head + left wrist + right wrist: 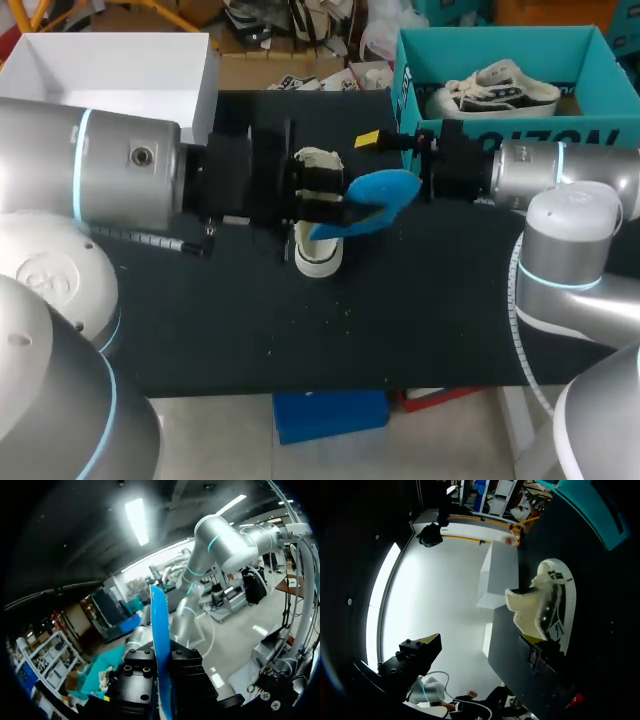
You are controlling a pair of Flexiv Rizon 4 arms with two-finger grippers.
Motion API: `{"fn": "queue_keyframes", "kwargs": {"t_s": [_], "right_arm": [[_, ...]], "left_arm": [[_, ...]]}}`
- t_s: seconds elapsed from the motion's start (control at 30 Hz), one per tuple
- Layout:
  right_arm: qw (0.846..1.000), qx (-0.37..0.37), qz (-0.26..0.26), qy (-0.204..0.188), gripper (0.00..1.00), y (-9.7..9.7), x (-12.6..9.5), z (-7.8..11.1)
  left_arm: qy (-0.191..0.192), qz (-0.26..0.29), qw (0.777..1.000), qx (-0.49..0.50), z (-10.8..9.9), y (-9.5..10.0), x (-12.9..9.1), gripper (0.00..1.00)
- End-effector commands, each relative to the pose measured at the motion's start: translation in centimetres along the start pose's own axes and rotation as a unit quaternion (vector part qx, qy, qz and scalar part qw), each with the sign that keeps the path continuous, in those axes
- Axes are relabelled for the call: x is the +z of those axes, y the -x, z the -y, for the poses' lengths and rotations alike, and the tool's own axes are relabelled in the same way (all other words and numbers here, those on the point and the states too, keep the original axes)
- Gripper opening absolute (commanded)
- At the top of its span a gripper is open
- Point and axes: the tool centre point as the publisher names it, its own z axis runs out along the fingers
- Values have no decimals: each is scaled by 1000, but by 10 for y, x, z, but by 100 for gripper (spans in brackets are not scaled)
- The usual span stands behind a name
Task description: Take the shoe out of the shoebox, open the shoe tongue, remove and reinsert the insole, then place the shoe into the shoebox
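Insole [159, 615] clamped in left tool [162, 656] | left wrist: edge-on | head: broadside

A black table [420, 330], dotted with small pale specks

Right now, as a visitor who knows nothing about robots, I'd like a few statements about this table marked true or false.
1. The left gripper holds the blue insole. True.
2. The teal shoebox is empty. False: a second shoe lies in it.
3. A white shoe sits on the black table, outside the box. True.
4. The right gripper is clamped on the insole. False: its fingers stand wide apart and grip nothing.
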Motion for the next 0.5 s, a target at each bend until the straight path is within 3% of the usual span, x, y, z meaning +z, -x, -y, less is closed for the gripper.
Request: {"fn": "queue_keyframes", "kwargs": {"t_s": [0.03, 0.07, 0.13, 0.5], "right_arm": [[1000, 0, 0, 2, 100, 0, 2, 0], [1000, 0, 0, 2, 100, 0, 2, 0], [1000, 0, 0, 2, 100, 0, 2, 0], [1000, 0, 0, 2, 100, 0, 2, 0]], "left_arm": [[50, 100, 974, 196, -10, -64, -12, 0], [64, 108, 969, 214, -17, -74, -10, 0], [47, 104, 971, 209, -29, -84, -9, 0], [47, 104, 971, 209, -29, -84, -9, 0]]}}
